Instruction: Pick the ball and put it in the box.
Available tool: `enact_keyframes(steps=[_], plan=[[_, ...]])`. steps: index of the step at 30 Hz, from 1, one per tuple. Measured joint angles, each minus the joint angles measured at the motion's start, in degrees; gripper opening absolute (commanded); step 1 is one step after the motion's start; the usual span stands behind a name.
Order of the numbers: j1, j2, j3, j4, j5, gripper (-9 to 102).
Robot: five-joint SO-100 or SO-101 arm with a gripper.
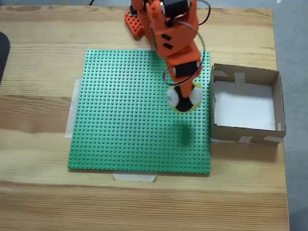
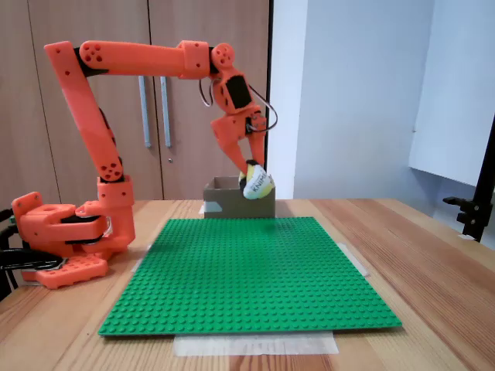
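Note:
The ball (image 1: 183, 98) (image 2: 257, 183), yellow, black and white, hangs in the air above the right part of the green baseplate (image 1: 125, 115) (image 2: 247, 270). My orange gripper (image 1: 183, 95) (image 2: 252, 174) is shut on it from above. The ball's shadow falls on the plate below it. The brown cardboard box (image 1: 276, 98) with a white bottom stands just right of the plate in a fixed view; in the other fixed view the box (image 2: 224, 199) sits at the plate's far edge, partly behind the ball.
The arm's orange base (image 2: 66, 236) stands at the table's left in a fixed view. Pale tape strips (image 1: 134, 176) hold the plate to the wooden table (image 1: 38, 202). A dark object (image 1: 2, 53) pokes in at the left edge.

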Motion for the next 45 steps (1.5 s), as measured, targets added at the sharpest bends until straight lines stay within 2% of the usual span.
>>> enact_keyframes(steps=[16,31,45], plan=[[-15.0,-0.1,-2.9,-1.3,1.2,-1],[-19.5,-3.3,-2.9,-6.3,1.0,-1],[-21.8,-15.6,-14.0,-6.7,1.0,-1]])
